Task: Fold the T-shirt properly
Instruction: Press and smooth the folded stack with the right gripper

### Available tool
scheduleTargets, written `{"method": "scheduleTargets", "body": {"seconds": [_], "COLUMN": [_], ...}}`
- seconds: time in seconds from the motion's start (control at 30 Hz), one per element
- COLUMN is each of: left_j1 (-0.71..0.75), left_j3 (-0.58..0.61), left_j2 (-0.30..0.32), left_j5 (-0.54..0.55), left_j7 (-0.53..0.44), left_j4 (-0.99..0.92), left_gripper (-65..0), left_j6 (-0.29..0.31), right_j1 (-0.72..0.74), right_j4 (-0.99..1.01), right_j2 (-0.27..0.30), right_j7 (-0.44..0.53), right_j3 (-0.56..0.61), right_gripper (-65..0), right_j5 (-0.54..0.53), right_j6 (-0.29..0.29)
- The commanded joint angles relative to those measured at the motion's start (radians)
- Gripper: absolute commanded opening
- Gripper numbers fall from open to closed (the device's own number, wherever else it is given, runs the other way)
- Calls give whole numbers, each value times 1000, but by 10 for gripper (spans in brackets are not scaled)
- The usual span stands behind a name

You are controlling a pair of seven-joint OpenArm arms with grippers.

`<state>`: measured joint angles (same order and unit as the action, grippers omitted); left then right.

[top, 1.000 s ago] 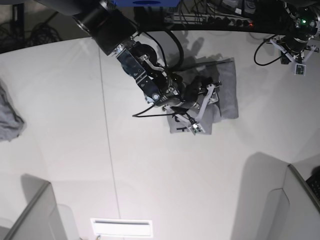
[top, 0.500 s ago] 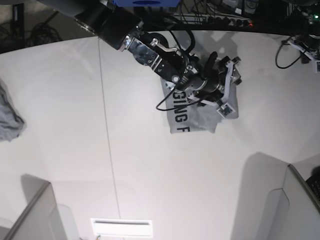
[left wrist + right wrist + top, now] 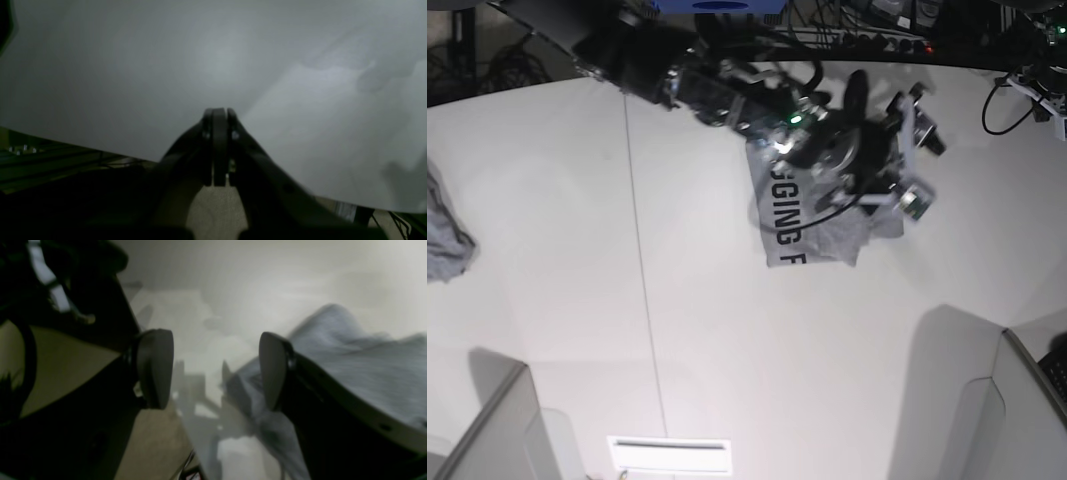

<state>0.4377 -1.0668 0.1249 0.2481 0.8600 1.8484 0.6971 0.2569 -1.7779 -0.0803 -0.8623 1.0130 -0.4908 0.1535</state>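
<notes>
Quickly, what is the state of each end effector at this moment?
Left end effector: closed, holding nothing, above the bare table.
Right end effector: open, holding nothing, beside the T-shirt.

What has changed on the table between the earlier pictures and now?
The right gripper moved from the near edge of the T-shirt up and toward the base view's right, and its jaws are open now. The lettering got uncovered. The left gripper stayed at the far corner, jaws closed. The cloth lump stayed.
</notes>
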Motion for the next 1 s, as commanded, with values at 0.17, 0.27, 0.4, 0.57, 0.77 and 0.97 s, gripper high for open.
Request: {"method": "scheduleTargets", "body": {"seconds": [0.17,0.27,0.4,0.57,0.77,0.97], "left_j1": [3,5,5,5,5,3], "left_j3": [-99,-109,-109,-111,-111,-109], "left_j2": [11,15,15,14,14,14], "left_j5": [10,10,10,10,10,10], "left_j7": [-17,-17,-17,-17,-17,-17], "left_j4": [15,18,18,18,17,17], "left_gripper": [-650,-650,-650,-650,-650,-650], "left_j6": [1,1,1,1,1,1], "right_j1": [-72,-61,-35,15,37,37], "right_j4": [-110,-33,100,249,358,359], "right_j2": [76,84,78,55,14,-52], "right_j7": [15,15,24,73,79,78], "right_j3": [-282,-333,-334,-334,-331,-263], "right_gripper": [-650,-650,-650,-650,-650,-650], "right_j5": [8,7,7,11,13,11], "right_j6": [5,2,2,2,1,1]}}
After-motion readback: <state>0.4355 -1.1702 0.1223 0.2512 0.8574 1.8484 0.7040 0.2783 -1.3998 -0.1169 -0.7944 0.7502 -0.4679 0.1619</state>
